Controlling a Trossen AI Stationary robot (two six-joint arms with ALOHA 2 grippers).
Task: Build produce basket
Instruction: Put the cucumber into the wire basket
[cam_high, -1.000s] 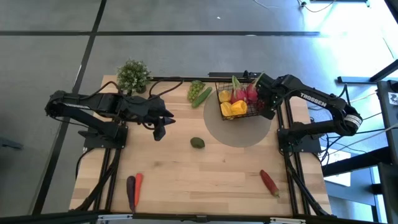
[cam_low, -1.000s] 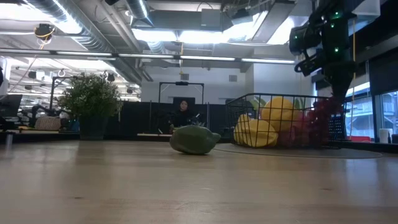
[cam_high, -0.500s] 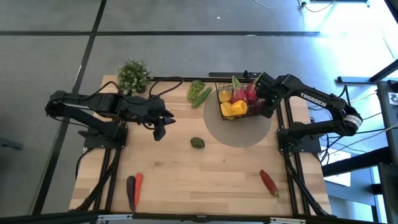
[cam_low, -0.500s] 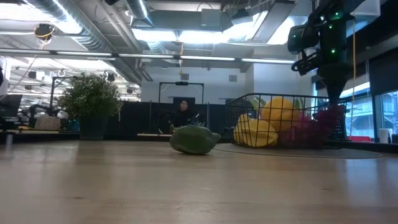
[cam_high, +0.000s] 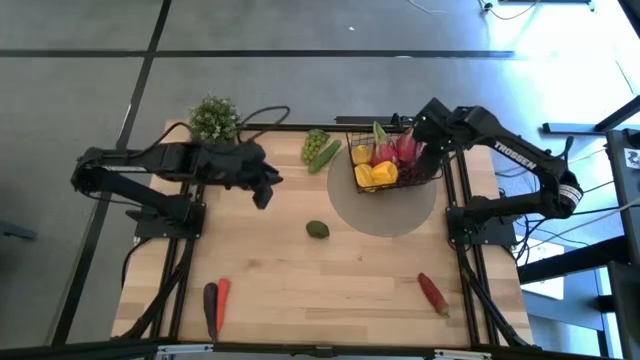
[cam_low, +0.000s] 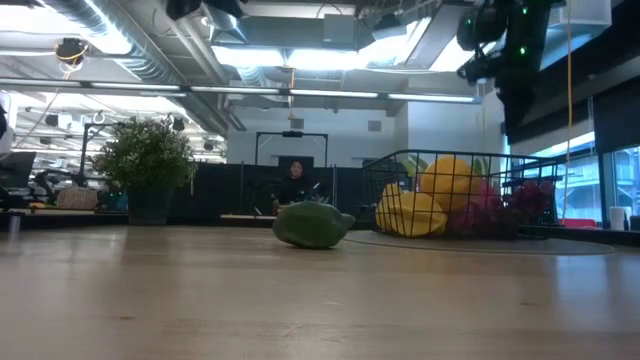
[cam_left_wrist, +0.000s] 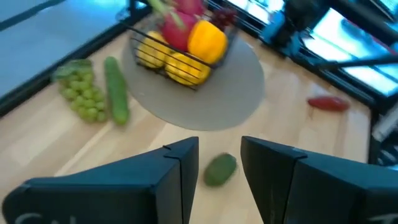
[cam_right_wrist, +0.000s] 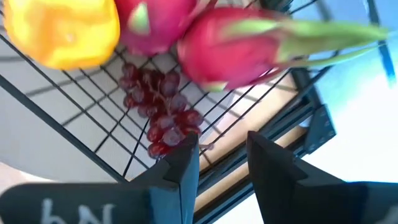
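Note:
The black wire basket (cam_high: 385, 166) stands on a round grey mat (cam_high: 386, 208) at the far right. It holds pink dragon fruits (cam_right_wrist: 233, 46), a yellow pepper (cam_right_wrist: 62, 28), other yellow produce (cam_low: 410, 213) and purple grapes (cam_right_wrist: 163, 124), which lie on its floor. My right gripper (cam_right_wrist: 224, 155) hangs open above the basket's right side (cam_high: 428, 148), touching nothing. My left gripper (cam_high: 263, 190) is open and in the air left of centre; the avocado (cam_left_wrist: 219, 169) shows on the table below its fingers.
Green grapes (cam_high: 316, 143) and a cucumber (cam_high: 327, 157) lie left of the basket. The avocado (cam_high: 317, 229) lies mid-table. A red chili (cam_high: 433, 292) lies near right, a carrot (cam_high: 222, 297) and an eggplant (cam_high: 210, 305) near left. A potted plant (cam_high: 214, 120) stands far left.
My right gripper has opened and risen up and sideways out of the basket; the purple grapes stay on the basket's floor. My left gripper has swung a little toward the far edge and rolled slightly, still open.

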